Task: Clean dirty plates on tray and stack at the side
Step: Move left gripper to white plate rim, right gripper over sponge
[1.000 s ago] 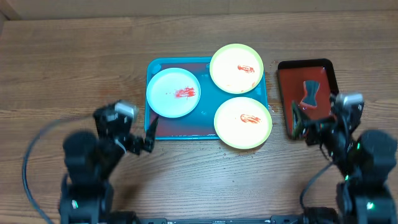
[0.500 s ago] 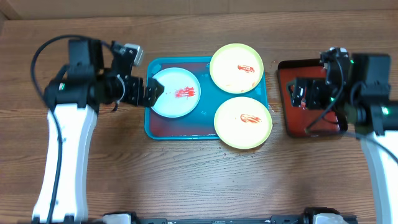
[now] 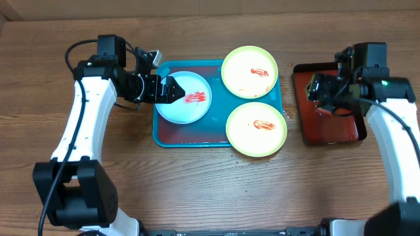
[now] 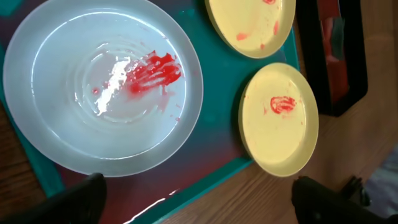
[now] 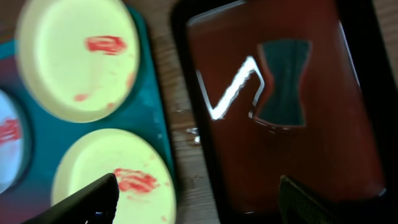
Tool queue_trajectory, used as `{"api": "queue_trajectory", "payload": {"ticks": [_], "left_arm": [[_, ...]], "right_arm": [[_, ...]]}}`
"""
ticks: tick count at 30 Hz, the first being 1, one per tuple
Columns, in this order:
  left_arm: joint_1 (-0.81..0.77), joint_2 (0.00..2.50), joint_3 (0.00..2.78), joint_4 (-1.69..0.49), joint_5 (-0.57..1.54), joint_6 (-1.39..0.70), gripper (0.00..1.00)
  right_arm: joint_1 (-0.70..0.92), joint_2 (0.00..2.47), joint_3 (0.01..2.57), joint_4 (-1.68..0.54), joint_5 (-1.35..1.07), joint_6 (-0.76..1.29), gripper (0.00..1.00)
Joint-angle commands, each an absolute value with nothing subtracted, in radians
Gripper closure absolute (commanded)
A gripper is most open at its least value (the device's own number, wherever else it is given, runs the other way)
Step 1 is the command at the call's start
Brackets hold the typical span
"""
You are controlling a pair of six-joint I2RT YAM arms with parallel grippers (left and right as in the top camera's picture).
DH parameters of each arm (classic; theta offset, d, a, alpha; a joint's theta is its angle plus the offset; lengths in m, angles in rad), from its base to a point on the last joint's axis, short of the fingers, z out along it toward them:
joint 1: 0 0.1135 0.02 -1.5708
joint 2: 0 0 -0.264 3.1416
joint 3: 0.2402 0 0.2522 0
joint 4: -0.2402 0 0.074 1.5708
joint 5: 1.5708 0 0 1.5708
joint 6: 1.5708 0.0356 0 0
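The teal tray holds the pale blue-white plate at its left and two yellow-green plates, one far and one near, all smeared with red sauce. My left gripper is open and empty above the blue-white plate's left rim. In the left wrist view that plate lies ahead of the open jaws. My right gripper is open and empty over the dark-red tray's left part. In the right wrist view its jaws span the near yellow-green plate and the dark-red tray.
The dark-red tray with a black rim lies right of the teal tray. A dark grey bow-tie-shaped piece lies on it, hidden under my right arm in the overhead view. Bare wooden table surrounds both trays.
Both arms have swung out from the table's near edge. The left gripper now hangs over the blue-white plate's rim, the right over the dark-red tray. The plates have not moved.
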State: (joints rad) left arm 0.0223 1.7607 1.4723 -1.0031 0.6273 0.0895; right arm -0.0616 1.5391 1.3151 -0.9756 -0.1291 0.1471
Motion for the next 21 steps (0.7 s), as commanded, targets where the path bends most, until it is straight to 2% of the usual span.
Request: {"api": "queue_trajectory", "payload": {"ticks": [1, 5, 10, 18, 21], "left_arm": [[0.032, 1.760, 1.509, -1.002, 0.458, -0.034, 0.12], [0.025, 1.763, 1.511, -0.996, 0.217, -0.120, 0.11], [0.019, 1.799, 1.511, -0.962, 0.145, -0.120, 0.11], [-0.003, 1.926, 1.511, -0.927, 0.146, -0.120, 0.25], [-0.029, 1.968, 1.511, -0.926, 0.146, -0.120, 0.33]], "right_arm": [[-0.070, 1.608, 1.341, -0.969, -0.003, 0.218, 0.16], [-0.074, 1.665, 1.341, -0.937, 0.010, 0.218, 0.15], [-0.075, 1.699, 1.341, -0.921, 0.026, 0.220, 0.15], [-0.075, 1.706, 1.341, -0.929, 0.027, 0.221, 0.15], [-0.075, 1.706, 1.341, -0.933, 0.037, 0.221, 0.15]]}}
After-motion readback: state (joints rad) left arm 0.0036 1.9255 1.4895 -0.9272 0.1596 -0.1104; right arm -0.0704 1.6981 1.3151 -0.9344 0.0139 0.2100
